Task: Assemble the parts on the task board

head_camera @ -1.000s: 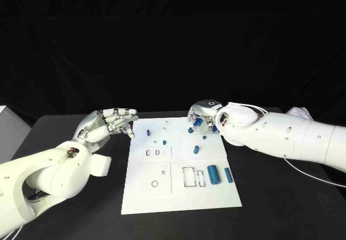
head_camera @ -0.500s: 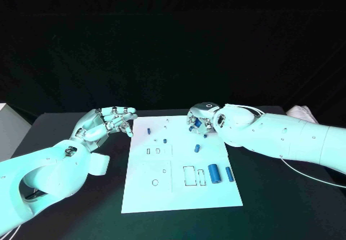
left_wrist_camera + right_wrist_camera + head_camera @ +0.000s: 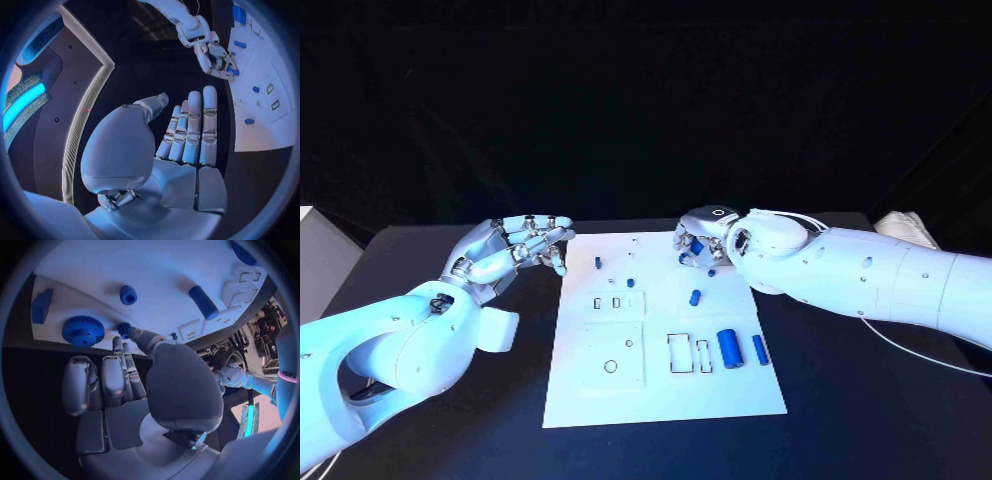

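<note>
The white task board (image 3: 661, 390) lies in the middle of the black table. My right hand (image 3: 701, 236) reaches down at its far right corner. There its thumb and fingertips (image 3: 133, 333) pinch a small blue peg (image 3: 124, 328) standing on the board (image 3: 156, 270), beside a blue gear (image 3: 82, 331). My left hand (image 3: 516, 248) hovers just off the board's left edge with fingers stretched out side by side and nothing in it. Two blue cylinders (image 3: 727, 347) lie near the board's right edge, and small blue pegs (image 3: 597, 264) stand further back.
A blue block (image 3: 42, 305), a round blue stud (image 3: 128, 295) and a lying blue cylinder (image 3: 203, 302) sit near my right hand. Outlined slots (image 3: 678, 353) mark the board's middle. A white box (image 3: 318, 260) stands at the table's left edge, and a cable (image 3: 920, 345) trails at the right.
</note>
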You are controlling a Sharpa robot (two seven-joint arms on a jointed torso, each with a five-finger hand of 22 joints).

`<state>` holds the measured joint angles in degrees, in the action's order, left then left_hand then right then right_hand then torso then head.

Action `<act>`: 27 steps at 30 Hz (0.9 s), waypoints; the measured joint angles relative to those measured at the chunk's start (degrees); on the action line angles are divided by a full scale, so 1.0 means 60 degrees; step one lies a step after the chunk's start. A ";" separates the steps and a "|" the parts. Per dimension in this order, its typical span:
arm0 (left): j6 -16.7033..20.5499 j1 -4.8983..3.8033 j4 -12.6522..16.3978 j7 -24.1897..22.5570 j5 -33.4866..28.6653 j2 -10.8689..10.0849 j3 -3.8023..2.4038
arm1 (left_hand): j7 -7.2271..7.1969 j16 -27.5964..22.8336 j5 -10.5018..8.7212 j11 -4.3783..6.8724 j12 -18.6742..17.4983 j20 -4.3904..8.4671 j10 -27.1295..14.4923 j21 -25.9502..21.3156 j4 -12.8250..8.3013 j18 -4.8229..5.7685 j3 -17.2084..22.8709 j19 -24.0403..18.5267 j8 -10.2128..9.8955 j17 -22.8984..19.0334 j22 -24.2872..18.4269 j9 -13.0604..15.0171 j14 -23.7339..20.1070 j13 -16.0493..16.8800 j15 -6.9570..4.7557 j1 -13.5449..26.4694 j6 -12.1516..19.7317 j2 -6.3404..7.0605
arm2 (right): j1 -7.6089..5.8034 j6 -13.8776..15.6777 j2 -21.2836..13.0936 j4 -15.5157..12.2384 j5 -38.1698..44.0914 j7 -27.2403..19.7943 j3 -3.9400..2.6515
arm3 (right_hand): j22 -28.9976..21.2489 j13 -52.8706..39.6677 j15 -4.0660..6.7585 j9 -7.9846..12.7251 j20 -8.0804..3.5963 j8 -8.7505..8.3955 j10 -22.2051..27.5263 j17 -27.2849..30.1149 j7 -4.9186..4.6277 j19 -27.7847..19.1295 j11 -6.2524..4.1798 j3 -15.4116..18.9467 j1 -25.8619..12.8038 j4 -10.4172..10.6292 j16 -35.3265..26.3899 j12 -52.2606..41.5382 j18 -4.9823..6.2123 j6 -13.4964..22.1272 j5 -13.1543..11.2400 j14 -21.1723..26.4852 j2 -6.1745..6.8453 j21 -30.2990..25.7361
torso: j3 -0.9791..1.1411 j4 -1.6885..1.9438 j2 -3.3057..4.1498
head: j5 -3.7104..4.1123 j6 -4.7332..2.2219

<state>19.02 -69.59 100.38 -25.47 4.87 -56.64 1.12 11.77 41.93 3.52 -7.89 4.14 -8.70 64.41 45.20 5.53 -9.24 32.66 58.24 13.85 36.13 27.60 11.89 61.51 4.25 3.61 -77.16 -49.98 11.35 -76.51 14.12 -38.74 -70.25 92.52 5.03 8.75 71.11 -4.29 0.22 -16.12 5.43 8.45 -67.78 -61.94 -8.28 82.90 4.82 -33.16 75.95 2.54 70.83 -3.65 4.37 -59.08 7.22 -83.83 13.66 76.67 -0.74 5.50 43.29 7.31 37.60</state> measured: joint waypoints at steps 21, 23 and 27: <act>-0.0095 -0.0007 -0.0056 0.0094 0.0002 0.0019 0.0000 | 0.0000 0.0000 0.0000 -0.0035 0.0001 -0.0034 -0.0035 0.0074 0.0000 0.0000 0.0000 -0.0033 -0.0043 -0.0003 0.0035 0.0007 0.0000 -0.0001 0.0000 0.0000 0.0000 0.0000 | 0.0026 0.0406 -0.0016 -0.0036 0.0075 0.0001 0.0011 | -0.0303 0.0043 0.0000 -0.0111 0.0057 0.0032 0.0228 0.0194 0.0003 -0.0058 0.0083 -0.0093 -0.0027 -0.0039 0.0031 0.0000 0.0001 -0.0069 0.0074 0.0000 0.0027 -0.0151 | -0.0005 0.0015 0.0035 | 0.0028 -0.0016; -0.0102 -0.0007 -0.0063 0.0106 0.0002 0.0022 0.0000 | 0.0000 0.0000 0.0000 -0.0035 0.0001 -0.0034 -0.0036 0.0074 0.0000 0.0000 0.0000 -0.0033 -0.0043 -0.0003 0.0035 0.0007 0.0000 -0.0001 0.0000 0.0000 0.0000 0.0000 | 0.0026 0.0442 -0.0018 -0.0039 0.0082 0.0001 0.0011 | -0.0288 0.0043 0.0000 -0.0130 0.0072 0.0032 0.0228 0.0194 0.0003 -0.0073 0.0083 -0.0093 -0.0027 -0.0039 0.0031 0.0000 0.0002 -0.0069 0.0074 0.0000 0.0027 -0.0151 | -0.0005 0.0016 0.0038 | 0.0031 -0.0020; -0.0116 -0.0008 -0.0067 0.0130 0.0002 0.0026 0.0000 | -0.0001 0.0000 0.0000 -0.0035 0.0002 -0.0034 -0.0035 0.0075 0.0000 0.0000 0.0000 -0.0033 -0.0043 -0.0003 0.0045 0.0007 -0.0033 -0.0001 0.0033 0.0000 0.0000 0.0000 | 0.0026 0.0465 -0.0022 -0.0051 0.0093 0.0002 0.0011 | 0.0025 -0.0045 0.0000 -0.0221 0.0054 0.0187 -0.0050 0.0067 0.0066 -0.0054 -0.0037 -0.0214 -0.0024 -0.0053 0.0133 -0.0103 0.0001 -0.0208 0.0074 0.0000 0.0024 0.0036 | -0.0011 0.0033 0.0042 | 0.0044 -0.0026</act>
<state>18.32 -69.64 99.98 -24.69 4.89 -56.48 1.12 11.76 41.93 3.52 -8.10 4.15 -8.90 64.20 45.65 5.53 -9.24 32.65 58.04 13.59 36.12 27.88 11.93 61.31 4.25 3.81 -77.16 -49.98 11.35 -76.35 16.91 -38.87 -70.56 93.07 5.04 8.81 71.26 -4.56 0.22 -17.45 5.75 9.57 -68.08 -61.54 -7.88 82.57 4.60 -34.44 75.81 2.23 71.63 -4.27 4.37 -60.33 7.67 -83.83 13.80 76.89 -0.81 5.70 43.54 7.57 37.44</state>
